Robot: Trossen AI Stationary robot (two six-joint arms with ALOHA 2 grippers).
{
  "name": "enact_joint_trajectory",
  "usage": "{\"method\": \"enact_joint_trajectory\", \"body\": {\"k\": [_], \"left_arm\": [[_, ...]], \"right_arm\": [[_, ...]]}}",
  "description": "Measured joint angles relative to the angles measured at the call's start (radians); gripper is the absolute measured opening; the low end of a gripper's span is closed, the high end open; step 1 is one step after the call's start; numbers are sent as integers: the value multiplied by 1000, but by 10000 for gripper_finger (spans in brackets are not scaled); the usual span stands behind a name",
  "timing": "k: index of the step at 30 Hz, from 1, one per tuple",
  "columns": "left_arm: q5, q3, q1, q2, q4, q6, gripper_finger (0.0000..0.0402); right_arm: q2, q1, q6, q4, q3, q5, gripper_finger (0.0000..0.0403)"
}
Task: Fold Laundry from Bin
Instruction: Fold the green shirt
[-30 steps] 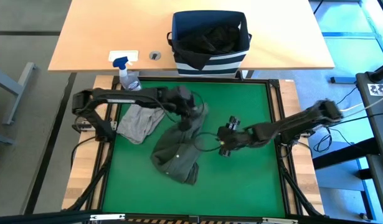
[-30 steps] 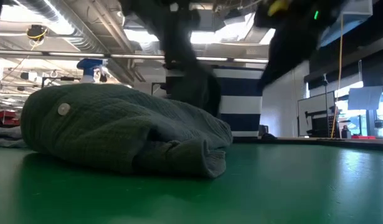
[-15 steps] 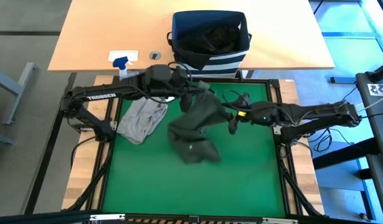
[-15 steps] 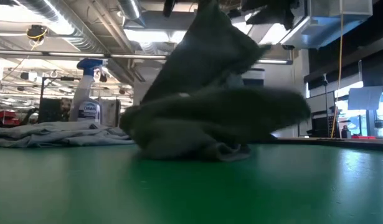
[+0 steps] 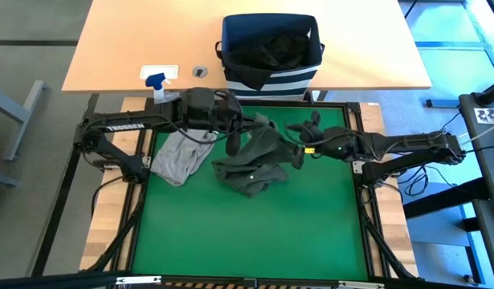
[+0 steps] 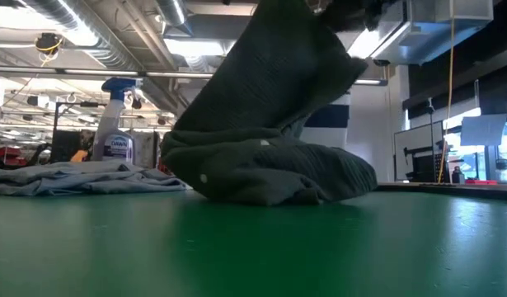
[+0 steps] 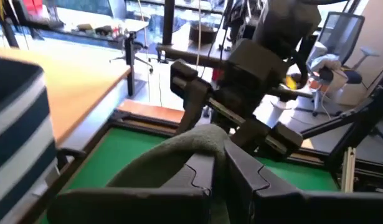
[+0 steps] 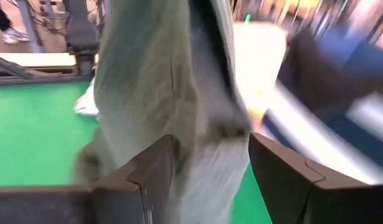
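1. Olive green garment [image 5: 253, 164] lies bunched mid-surface, its upper edge lifted; long axis runs roughly left to right between the arms.
2. Left end effector [image 5: 233, 143] is clenched on that edge. Right end effector [image 5: 297, 155]: jaws apart astride the cloth, grasp unconfirmed.
3. Step judged: spreading. Next: pull corners apart, lay flat.
4. Grey garment [image 5: 181, 157] lies beside; bin [image 5: 271, 71] stands beyond.
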Motion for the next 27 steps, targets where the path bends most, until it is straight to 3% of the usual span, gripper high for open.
{"method": "enact_joint_trajectory", "body": {"k": [3,8,15,27], "left_arm": [[-4,0,0,-9,-11,22,15],[-6,0,0,-9,-14,43,15],[-15,0,0,-9,-19,44,15],[-14,0,0,-9,-75,43,15]], "right_arm": [[0,0,-133,121,0,88,207],[0,-10,-163,162,0,166,207],[59,-70,39,47,0,-32,207],[109,-85,194,40,0,-87,219]]}}
